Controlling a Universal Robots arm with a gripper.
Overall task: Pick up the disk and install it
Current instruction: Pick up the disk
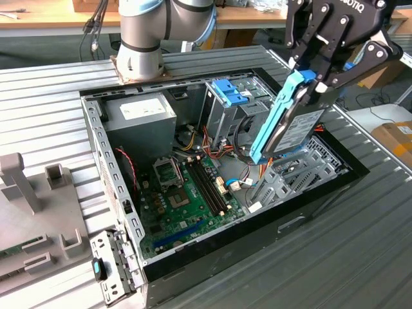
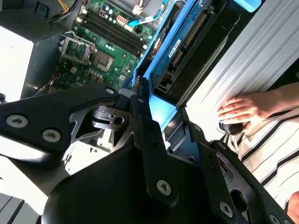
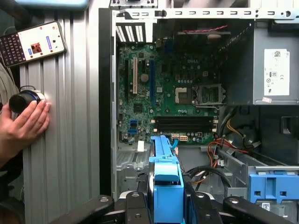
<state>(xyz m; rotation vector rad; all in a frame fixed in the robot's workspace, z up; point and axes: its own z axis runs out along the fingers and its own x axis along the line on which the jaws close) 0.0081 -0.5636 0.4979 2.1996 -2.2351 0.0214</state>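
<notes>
The disk [image 1: 297,127], a grey metal drive with a white label in a light blue carrier, hangs on edge and tilted above the right end of the open computer case [image 1: 225,250] in the exterior view. My black gripper [image 1: 317,78] is shut on its upper end. In the second wrist view the disk [image 2: 183,45] stretches away from the gripper [image 2: 152,109] over the case's edge. In the first wrist view the carrier's blue edge [image 3: 164,175] rises from between the fingers [image 3: 135,203], above the case's drive bay area.
Inside the case lie a green motherboard [image 1: 187,193], a grey power supply [image 1: 141,116] and a metal cage with a blue latch [image 1: 228,93]. A person's hand [image 3: 23,125] holds a black knob beside the case, near a phone [image 3: 32,42]. Grey fixtures [image 1: 26,187] stand at the exterior view's left.
</notes>
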